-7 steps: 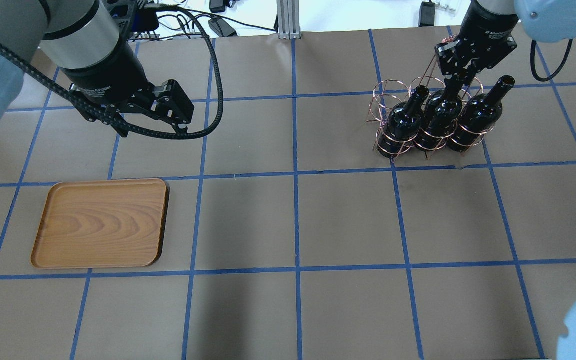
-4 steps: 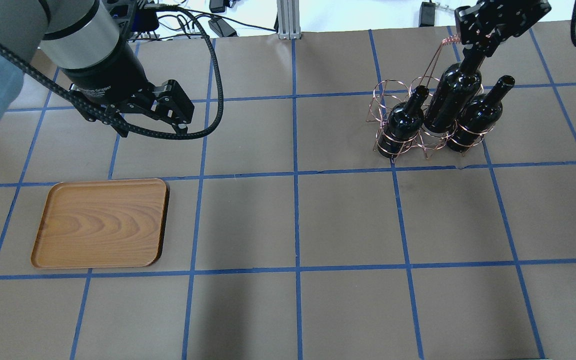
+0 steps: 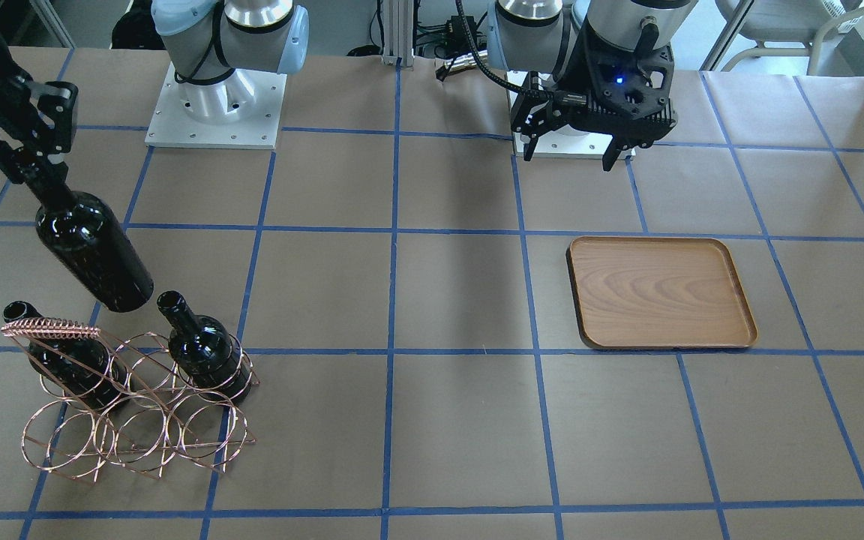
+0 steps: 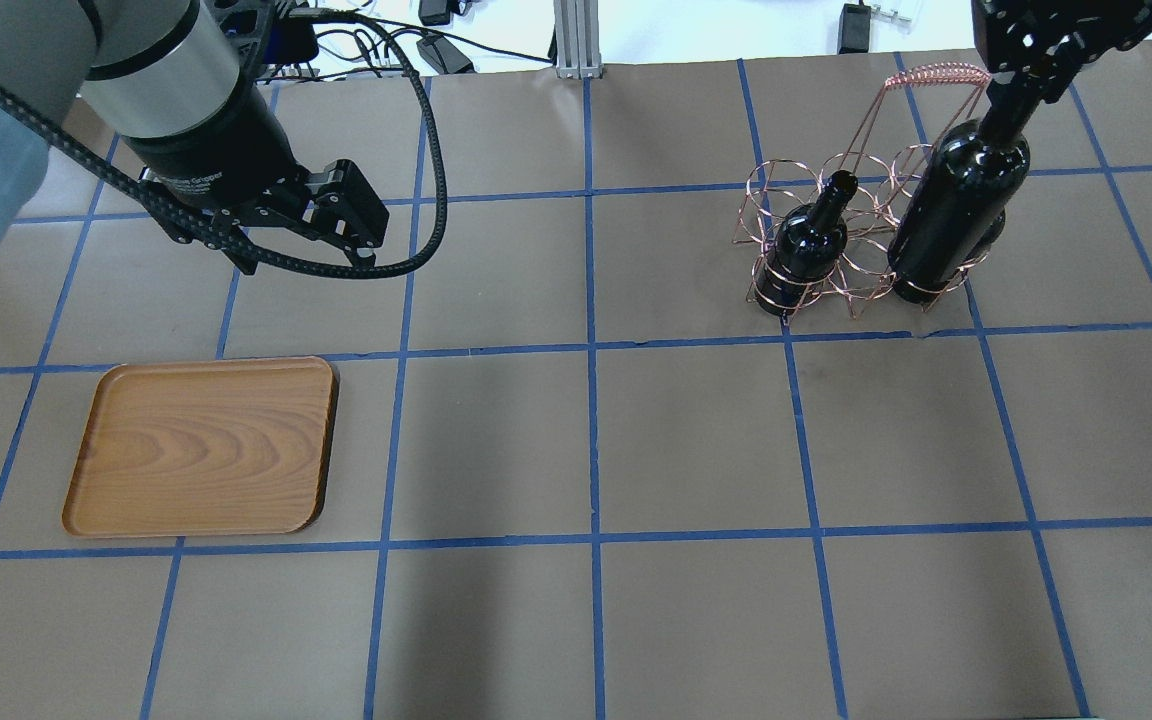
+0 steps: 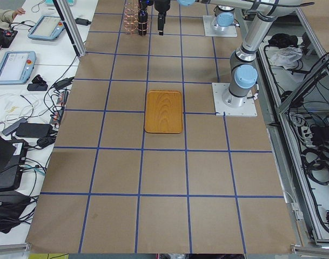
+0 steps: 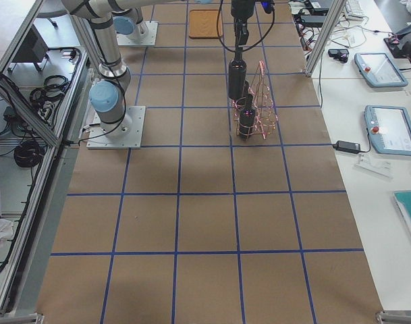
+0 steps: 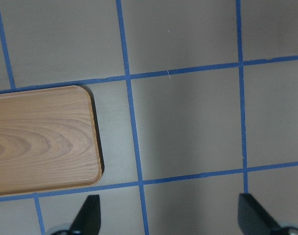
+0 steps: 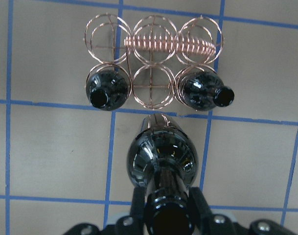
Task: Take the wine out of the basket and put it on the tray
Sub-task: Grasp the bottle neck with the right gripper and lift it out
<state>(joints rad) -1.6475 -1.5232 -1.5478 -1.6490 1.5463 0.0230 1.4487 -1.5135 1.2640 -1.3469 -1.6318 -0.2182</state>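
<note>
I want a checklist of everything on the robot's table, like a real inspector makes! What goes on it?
Surface: brown table with a blue tape grid.
Job's things: one wine bottle hangs in the air, upright; two bottles stand in the basket, the ring between them empty; tray bare.
Clutter: nothing seen.
Tools: right tool shut on the hanging bottle's neck; left tool open, empty.
Cables: black cable loops beside the left arm.
Surroundings: control tablets on a side bench.

Bright even light, soft shadows on the table (image 4: 696, 440), glints on the wine (image 8: 161, 156).
</note>
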